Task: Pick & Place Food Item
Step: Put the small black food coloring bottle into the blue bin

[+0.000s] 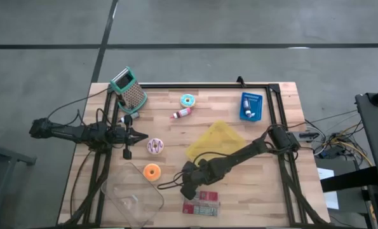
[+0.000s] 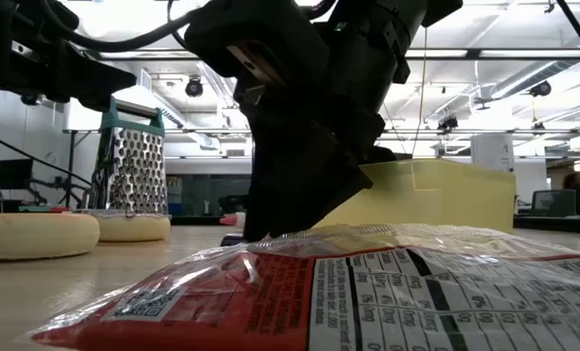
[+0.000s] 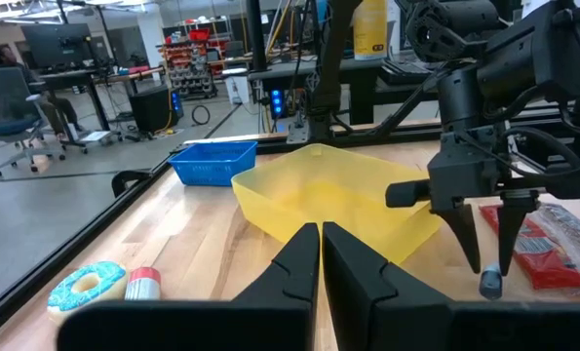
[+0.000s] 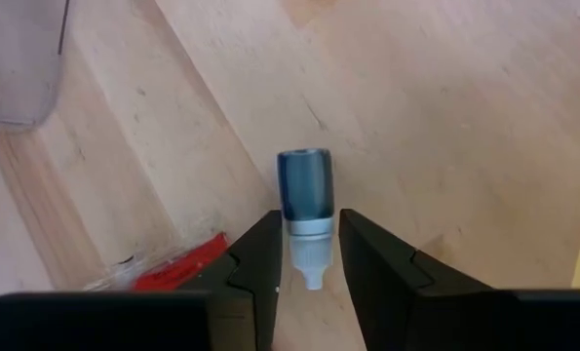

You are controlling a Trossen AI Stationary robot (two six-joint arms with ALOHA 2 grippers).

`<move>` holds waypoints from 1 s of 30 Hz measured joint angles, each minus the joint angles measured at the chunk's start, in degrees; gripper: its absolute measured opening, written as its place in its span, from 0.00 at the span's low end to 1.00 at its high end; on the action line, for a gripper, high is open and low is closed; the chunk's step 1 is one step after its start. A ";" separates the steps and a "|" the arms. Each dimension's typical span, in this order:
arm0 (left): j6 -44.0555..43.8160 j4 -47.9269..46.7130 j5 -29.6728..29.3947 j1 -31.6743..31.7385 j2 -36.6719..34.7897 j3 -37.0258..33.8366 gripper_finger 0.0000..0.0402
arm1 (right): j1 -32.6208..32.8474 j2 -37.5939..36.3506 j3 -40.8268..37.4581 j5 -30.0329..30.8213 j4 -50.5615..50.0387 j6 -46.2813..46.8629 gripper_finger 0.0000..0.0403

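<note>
My right gripper (image 1: 187, 188) is low over the table's near middle, just above a red snack packet (image 1: 200, 205). It is closing on a small blue bottle with a white cap (image 4: 304, 210). My left gripper (image 1: 136, 135) is shut and empty at the left, level above the table, beside a pink-and-white doughnut (image 1: 155, 145). An orange doughnut (image 1: 152, 171), a teal doughnut (image 1: 187, 100) and a small red-capped bottle (image 1: 182, 113) lie on the wood. The red packet also lies close in front in the low view (image 2: 367, 292). My right gripper has the bottle's white cap (image 4: 307, 250) between its two open fingers, which come from above and point down. The bottle lies flat on the table. Its blue body (image 3: 490, 284) sticks out past the fingertips.
A yellow tray (image 1: 217, 141) sits just beyond my right gripper. A blue basket (image 1: 251, 105) is at the far right and a grater (image 1: 128, 88) at the far left. A clear container (image 1: 131, 197) sits at the near left. A dark frame rail (image 1: 201, 84) runs along the far edge.
</note>
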 joint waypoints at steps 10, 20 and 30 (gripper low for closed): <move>0.00 -0.02 0.02 0.00 0.00 0.00 0.06 | 0.02 0.04 -0.02 -0.46 -1.18 1.12 0.19; 0.00 -0.02 0.01 0.00 0.00 0.00 0.06 | 0.02 0.13 0.77 -0.65 -2.81 1.34 0.16; 0.00 -0.02 0.01 0.00 0.00 0.00 0.06 | 0.09 0.13 2.12 -0.11 -4.14 -0.66 0.16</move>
